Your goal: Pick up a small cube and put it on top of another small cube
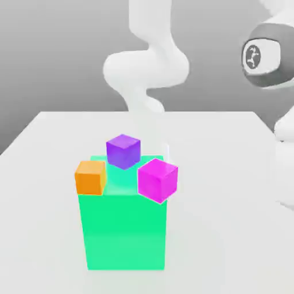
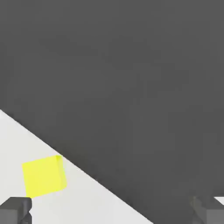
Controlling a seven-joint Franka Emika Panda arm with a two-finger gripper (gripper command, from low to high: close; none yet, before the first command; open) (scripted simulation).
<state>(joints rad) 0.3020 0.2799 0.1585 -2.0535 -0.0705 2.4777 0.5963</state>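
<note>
Hand view gives you the small bright yellow cube (image 2: 43,176) lying on the white tabletop (image 2: 87,199) near its edge, with dark grey floor beyond. Your end effector (image 2: 111,211) is open: two grey fingertips (image 2: 15,210) stand wide apart, cut off by the frame, the cube close to one but not between them. Exterior view shows a large green block (image 1: 125,229), its top partly hidden by smooth purple (image 1: 123,151), orange (image 1: 90,177) and magenta (image 1: 157,180) cubes.
</note>
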